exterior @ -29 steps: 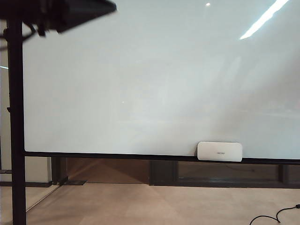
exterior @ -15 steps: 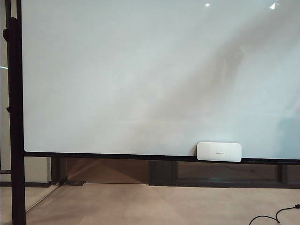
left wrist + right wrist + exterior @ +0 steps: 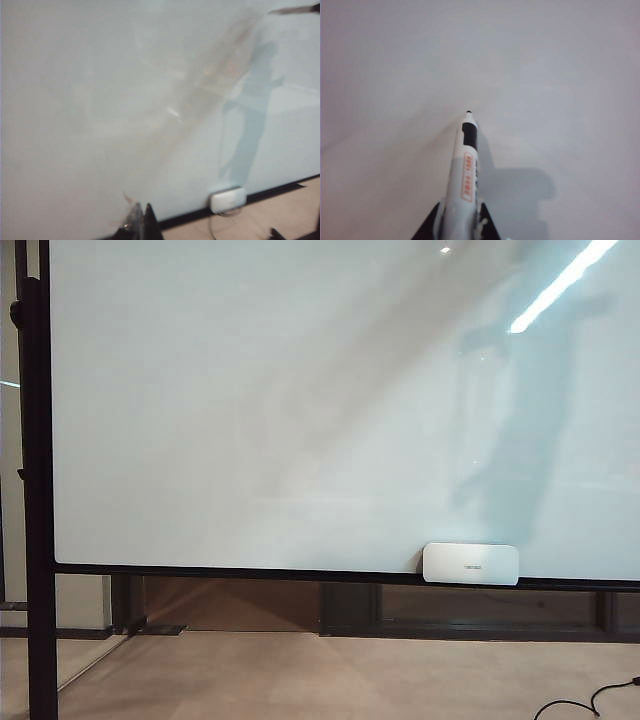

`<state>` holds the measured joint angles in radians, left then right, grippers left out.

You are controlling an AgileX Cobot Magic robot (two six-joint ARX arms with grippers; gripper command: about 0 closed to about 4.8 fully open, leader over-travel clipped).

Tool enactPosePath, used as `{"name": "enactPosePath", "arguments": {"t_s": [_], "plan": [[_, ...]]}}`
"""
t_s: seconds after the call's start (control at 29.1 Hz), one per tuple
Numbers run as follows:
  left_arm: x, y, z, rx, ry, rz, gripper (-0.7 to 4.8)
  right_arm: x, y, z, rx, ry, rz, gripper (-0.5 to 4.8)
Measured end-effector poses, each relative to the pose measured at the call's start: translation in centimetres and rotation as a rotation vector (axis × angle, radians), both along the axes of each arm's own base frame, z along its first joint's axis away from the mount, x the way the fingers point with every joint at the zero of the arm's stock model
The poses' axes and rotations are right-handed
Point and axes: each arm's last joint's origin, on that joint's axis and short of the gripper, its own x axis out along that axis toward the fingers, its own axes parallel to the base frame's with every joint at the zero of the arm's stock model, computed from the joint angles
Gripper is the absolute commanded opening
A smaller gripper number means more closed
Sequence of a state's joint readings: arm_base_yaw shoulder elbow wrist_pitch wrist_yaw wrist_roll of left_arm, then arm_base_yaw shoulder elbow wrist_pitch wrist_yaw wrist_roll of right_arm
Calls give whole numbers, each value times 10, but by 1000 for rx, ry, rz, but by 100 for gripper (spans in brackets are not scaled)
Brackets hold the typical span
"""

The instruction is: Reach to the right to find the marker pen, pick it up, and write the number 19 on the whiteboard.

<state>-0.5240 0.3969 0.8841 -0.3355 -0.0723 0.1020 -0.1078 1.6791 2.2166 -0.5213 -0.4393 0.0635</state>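
White board unmarked, pen gripped at the right wrist

Glossy white surface fills the exterior view: the whiteboard (image 3: 300,400) stands in its thin black frame with a black post (image 3: 35,490) at its left edge, and no strokes of the number 19 show on it. A small white eraser block (image 3: 470,563) rests on the bottom rail toward the right. Neither arm appears in this view; only a faint bluish reflection lies on the board above the eraser.

The right wrist view shows the marker pen (image 3: 465,175): a white barrel with orange lettering, a black collar and a dark tip, pointing at the plain board surface. The right gripper (image 3: 457,225) is clamped on its barrel, and the tip looks just short of the board, though contact cannot be judged.

The left wrist view shows the board at a slant, blurred, with the eraser low down. Only dark tips of the left gripper (image 3: 141,222) show, close together; it is closed
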Motion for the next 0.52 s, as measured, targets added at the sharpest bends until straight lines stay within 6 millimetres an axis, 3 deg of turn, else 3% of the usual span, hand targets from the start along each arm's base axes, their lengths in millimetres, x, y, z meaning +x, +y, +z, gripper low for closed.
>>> {"name": "enactPosePath", "arguments": {"t_s": [0.14, 0.28, 0.34, 0.38, 0.41, 0.52], "plan": [[-3, 2, 0, 55, -35, 16, -5, 9, 61, -4, -64, -51, 199, -4], [-2, 4, 0, 72, -38, 96, -5, 17, 104, -13, -78, -81, 309, -4], [-2, 4, 1, 84, -51, 118, -5, 24, 139, -21, -75, -104, 398, -4], [-2, 4, 2, 80, -65, 111, -5, 25, 148, -22, -75, -117, 424, -4], [-3, 4, 5, 66, -95, 91, -5, 29, 162, -27, -73, -120, 435, -4], [-5, 5, 13, 32, -170, 86, -5, 36, 188, -39, -75, -121, 230, -4]]}}
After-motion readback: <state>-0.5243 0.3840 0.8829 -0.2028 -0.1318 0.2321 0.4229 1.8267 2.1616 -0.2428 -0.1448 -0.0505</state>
